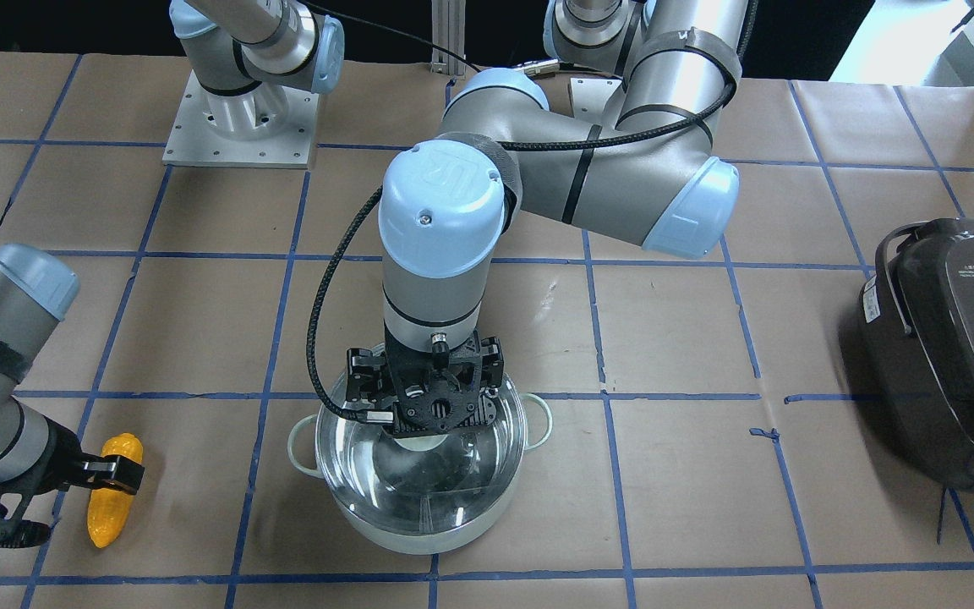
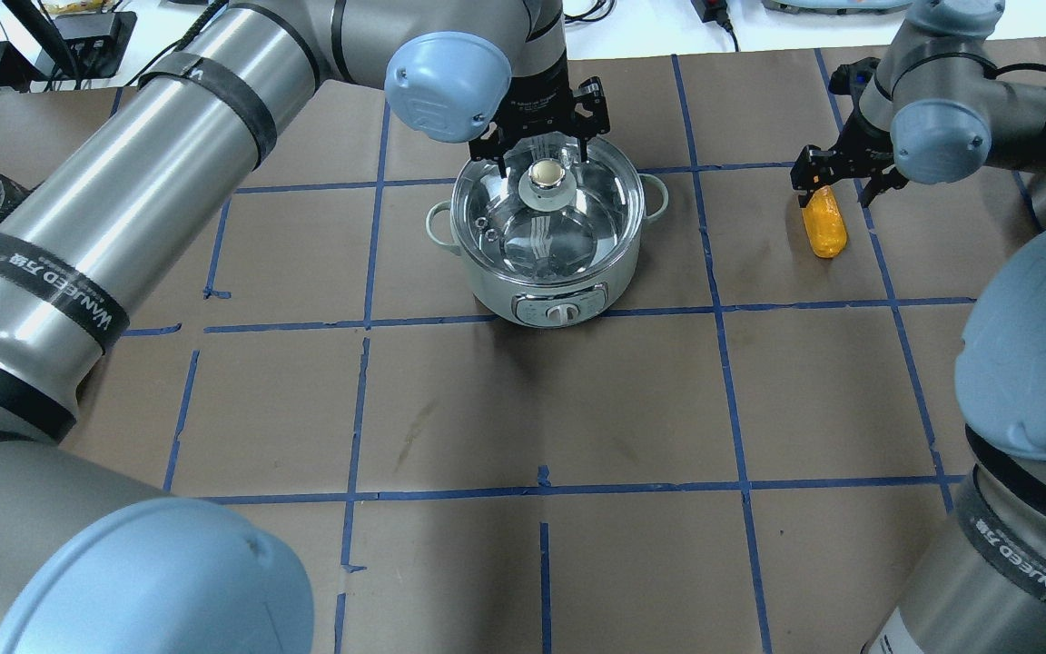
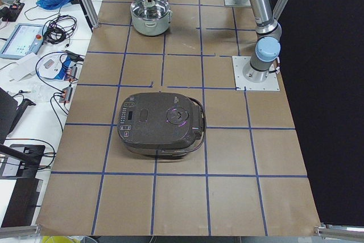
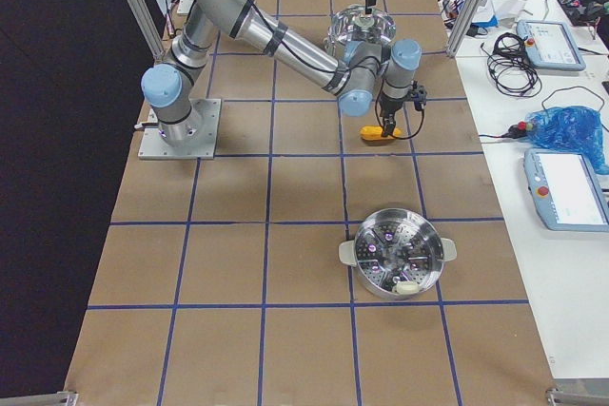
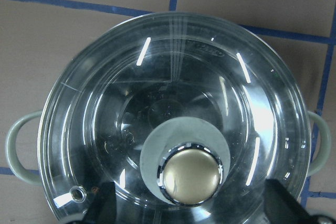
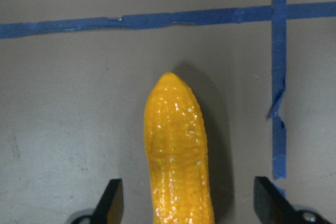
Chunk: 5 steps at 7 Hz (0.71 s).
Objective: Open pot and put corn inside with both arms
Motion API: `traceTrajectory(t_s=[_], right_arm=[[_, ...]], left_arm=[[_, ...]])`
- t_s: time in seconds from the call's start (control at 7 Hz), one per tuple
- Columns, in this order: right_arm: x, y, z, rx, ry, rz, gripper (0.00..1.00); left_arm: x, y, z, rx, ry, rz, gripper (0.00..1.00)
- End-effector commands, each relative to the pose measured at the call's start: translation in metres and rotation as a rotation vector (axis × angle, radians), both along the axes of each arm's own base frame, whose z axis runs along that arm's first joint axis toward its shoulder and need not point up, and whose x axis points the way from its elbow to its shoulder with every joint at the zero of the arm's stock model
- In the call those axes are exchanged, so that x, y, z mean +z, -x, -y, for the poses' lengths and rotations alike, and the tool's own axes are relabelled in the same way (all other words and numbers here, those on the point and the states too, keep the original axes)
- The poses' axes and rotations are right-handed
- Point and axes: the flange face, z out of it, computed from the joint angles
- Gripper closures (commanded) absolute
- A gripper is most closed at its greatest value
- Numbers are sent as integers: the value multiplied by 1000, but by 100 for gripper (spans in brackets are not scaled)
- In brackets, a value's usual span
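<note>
Yellow-orange bumpy toy corn cob (image 6: 178,156) lay on the brown papered desk (image 2: 487,409) inside the wide-open, empty right hand (image 2: 839,180): probably light, stiff and slick, best pinched mid-body. Open and empty too, the left hand (image 2: 543,156) straddled the pale knob (image 5: 190,174), likely the sole hold on the fragile clear glass lid (image 5: 173,93) closing the mint-green steel pot (image 2: 487,289).

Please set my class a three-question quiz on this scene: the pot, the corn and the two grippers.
1. True or false: the lid is off the pot.
2. Fill in: the left gripper, open, straddles the lid's ____.
3. What straddles the corn? A the left gripper, B the right gripper, C nothing.

Key: 1 false. 2 knob. 3 B.
</note>
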Motion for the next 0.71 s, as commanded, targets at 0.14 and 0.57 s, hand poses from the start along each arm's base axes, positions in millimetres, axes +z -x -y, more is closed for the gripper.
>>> traceTrajectory(t_s=[0.14,0.57], right_arm=[[-22,-1,-6,0,-30,8,81],[6,2,7,0,12,-5,92]], left_arm=[[-16,3,6,-7,2,1,6],[-20,3,4,-2,-8,1,70]])
